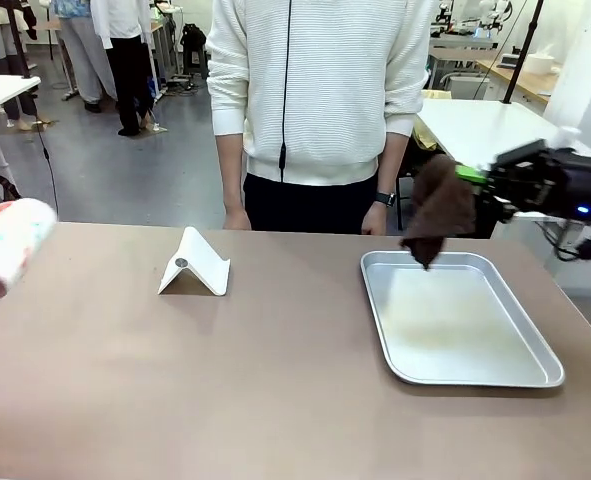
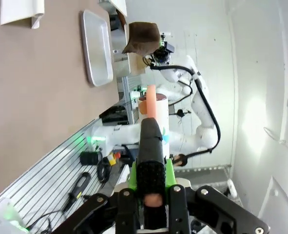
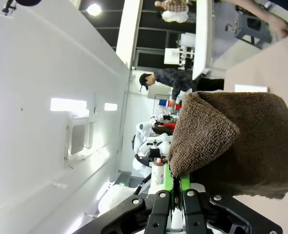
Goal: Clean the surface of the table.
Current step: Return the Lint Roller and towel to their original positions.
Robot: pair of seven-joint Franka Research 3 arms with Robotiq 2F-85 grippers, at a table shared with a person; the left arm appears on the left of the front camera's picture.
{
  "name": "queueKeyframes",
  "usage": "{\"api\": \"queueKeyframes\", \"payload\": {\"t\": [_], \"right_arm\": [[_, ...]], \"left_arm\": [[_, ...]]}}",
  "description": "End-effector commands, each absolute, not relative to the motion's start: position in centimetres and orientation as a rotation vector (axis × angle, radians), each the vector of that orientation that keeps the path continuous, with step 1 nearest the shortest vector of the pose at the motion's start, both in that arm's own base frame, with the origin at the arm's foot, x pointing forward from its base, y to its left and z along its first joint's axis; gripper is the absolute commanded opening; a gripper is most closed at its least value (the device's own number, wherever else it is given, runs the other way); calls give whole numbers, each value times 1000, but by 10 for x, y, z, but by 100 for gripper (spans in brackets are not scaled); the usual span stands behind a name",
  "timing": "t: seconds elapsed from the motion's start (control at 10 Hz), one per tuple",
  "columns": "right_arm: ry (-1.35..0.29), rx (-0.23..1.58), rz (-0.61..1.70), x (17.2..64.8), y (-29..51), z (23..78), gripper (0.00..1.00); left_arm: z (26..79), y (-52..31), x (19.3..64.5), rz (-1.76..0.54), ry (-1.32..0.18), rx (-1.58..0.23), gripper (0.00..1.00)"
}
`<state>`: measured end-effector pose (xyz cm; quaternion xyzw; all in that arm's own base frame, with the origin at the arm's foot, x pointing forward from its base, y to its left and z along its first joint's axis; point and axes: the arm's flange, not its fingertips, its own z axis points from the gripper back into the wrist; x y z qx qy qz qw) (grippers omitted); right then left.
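Tabletop [image 1: 275, 380], tan-brown, spans the front view, carrying a silver tray [image 1: 475, 375] at the right and a white folded stand [image 1: 195, 265] left of centre, well apart from each other. The right pincer [image 1: 467, 178] comes in from the right above the tray's far edge, clamped on a brown cloth [image 1: 437, 208] that hangs free of the tray. At the left edge a roll [image 1: 10, 245] with a reddish pattern shows, blurred. A person [image 1: 320, 110] in a white top stands at the far side. From the left wrist, the left pincer [image 2: 151, 141] is closed on the roll's black handle, and the tabletop [image 2: 41, 97] lies sideways with tray [image 2: 97, 48] and cloth [image 2: 141, 38] beyond. From the right wrist, the pincer [image 3: 175, 183] nips the cloth [image 3: 231, 141], with tabletop [image 3: 270, 73] behind.
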<state>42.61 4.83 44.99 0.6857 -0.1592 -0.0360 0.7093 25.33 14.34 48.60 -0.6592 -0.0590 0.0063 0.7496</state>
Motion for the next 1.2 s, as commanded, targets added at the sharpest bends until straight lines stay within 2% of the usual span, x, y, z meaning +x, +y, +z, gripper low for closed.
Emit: {"api": "queueKeyframes", "payload": {"t": [0.0,0.3,0.5,0.8,1.0,1.1], "right_arm": [[-419,1507,-22,461,89,446,5],[-391,1375,14,499,173,415,5],[-239,1288,-4,504,209,376,5],[-175,1042,-4,496,227,325,5],[-140,899,-34,489,220,314,5],[-154,870,-41,487,217,315,5]], "left_arm": [[504,89,265,114,-158,-1425,22],[523,17,298,150,-196,-1209,22],[523,-17,329,211,-229,-1060,22],[516,-71,371,192,-265,-876,22],[512,-102,406,187,-318,-761,22],[508,-112,421,166,-285,-731,22]]}}
